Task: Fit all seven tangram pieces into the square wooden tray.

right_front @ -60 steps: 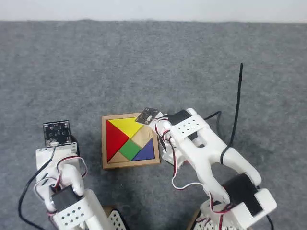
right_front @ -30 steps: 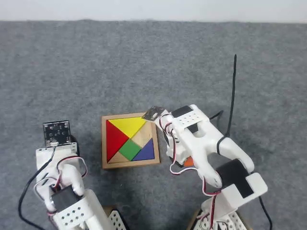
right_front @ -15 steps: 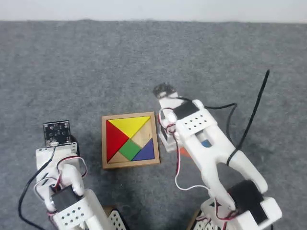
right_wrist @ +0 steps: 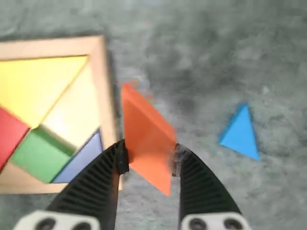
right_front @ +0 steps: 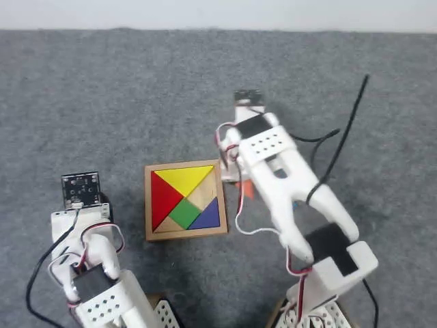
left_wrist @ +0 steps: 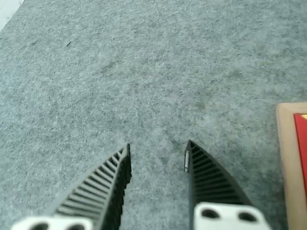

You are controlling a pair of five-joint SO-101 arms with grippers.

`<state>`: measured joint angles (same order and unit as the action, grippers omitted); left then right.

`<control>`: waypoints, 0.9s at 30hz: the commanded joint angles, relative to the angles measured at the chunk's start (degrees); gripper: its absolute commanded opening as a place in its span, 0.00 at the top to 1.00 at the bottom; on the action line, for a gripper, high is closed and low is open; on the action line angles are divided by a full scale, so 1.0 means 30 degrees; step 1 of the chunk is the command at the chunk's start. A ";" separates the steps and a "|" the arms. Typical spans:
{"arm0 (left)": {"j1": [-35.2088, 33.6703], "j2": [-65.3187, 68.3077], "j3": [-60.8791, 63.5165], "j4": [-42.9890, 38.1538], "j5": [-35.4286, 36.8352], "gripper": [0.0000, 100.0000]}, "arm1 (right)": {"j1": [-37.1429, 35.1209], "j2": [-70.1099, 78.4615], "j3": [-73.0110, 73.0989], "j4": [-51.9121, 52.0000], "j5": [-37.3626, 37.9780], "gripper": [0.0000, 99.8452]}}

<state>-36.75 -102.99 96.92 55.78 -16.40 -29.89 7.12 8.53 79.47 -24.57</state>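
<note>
My right gripper [right_wrist: 149, 151] has its jaws clamped on the flat orange wooden parallelogram [right_wrist: 146, 136], one jaw on each long edge, just right of the square wooden tray [right_front: 148, 205]. Inside the tray lie a yellow triangle [right_front: 183, 179], a red triangle [right_front: 164, 199], a green square [right_front: 184, 213] and a dark blue triangle [right_front: 207, 217]. A small light-blue triangle [right_wrist: 241, 134] lies on the grey felt mat [right_front: 102, 102], right of the orange piece and apart from it. My left gripper [left_wrist: 157, 153] hangs left of the tray, jaws apart over the mat.

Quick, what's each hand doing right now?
Left hand: open, holding nothing.
Right hand: closed on the orange piece.
</note>
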 commanded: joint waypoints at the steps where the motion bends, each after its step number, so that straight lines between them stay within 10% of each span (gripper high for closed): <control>1: 0.0147 -0.0440 -0.0220 0.0117 -0.0205 0.82 | 0.0161 -0.0044 0.0059 -0.0366 0.1758 0.97; 11: 0.0147 -0.0440 -0.0220 0.0117 -0.0205 0.82 | 0.0044 -0.0015 0.0996 -0.2183 0.1934 0.69; 27: 0.0147 -0.0440 -0.0220 0.0117 -0.0205 0.82 | 0.2828 -0.0015 0.2960 -0.0806 0.4835 0.76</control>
<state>-36.75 -102.99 96.92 55.78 -16.40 -21.89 8.44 17.05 76.40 -12.26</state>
